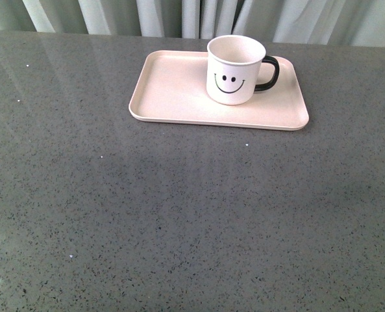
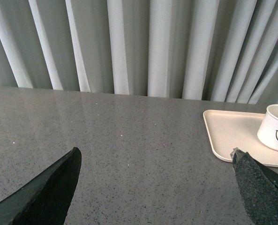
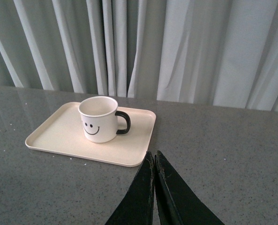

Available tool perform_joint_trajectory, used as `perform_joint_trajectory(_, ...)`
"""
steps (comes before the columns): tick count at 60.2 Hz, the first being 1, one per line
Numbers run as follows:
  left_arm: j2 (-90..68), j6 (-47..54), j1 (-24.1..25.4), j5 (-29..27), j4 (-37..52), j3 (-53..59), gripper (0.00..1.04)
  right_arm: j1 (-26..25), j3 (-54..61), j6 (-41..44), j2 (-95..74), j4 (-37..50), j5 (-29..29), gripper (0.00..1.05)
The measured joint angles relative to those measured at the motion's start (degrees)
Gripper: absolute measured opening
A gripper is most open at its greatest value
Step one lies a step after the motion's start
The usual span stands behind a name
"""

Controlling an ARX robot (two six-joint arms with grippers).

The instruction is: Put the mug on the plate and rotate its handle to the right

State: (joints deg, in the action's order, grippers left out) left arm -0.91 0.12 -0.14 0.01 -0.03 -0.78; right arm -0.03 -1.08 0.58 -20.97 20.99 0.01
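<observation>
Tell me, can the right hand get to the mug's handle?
Probably yes. The handle sticks out toward the right hand, with only bare plate and table between them. The hand is shut, so it must open first.

You're looking at a dark grey speckled stone-look tabletop (image 1: 179,214) with a flat pale pink rectangular plate (image 1: 173,91) lying at its far side, slightly right of centre. On the right half of that plate stands an upright white cylindrical mug (image 1: 234,70), its black smiley face turned towards you. Its glossy black loop handle (image 1: 270,73) points to the right. Behind the table's far edge you see pale grey-white pleated curtains (image 1: 179,16). Neither arm shows in your view.
</observation>
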Motion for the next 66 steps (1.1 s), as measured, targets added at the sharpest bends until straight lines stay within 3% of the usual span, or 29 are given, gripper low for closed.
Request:
perform_joint_trajectory(29,0.0,0.0,0.0,0.0,0.0,0.0,0.96,0.0,0.0,0.0,10.8,-10.8,0.0,0.02)
perform_joint_trajectory(35,0.0,0.0,0.0,0.0,0.0,0.0,0.95,0.0,0.0,0.0,19.2,-20.4,0.0,0.02)
perform_joint_trajectory(58,0.0,0.0,0.0,0.0,0.0,0.0,0.96,0.0,0.0,0.0,20.6,-20.9,0.0,0.02)
perform_joint_trajectory(66,0.0,0.0,0.0,0.0,0.0,0.0,0.96,0.0,0.0,0.0,20.7,-20.9,0.0,0.2)
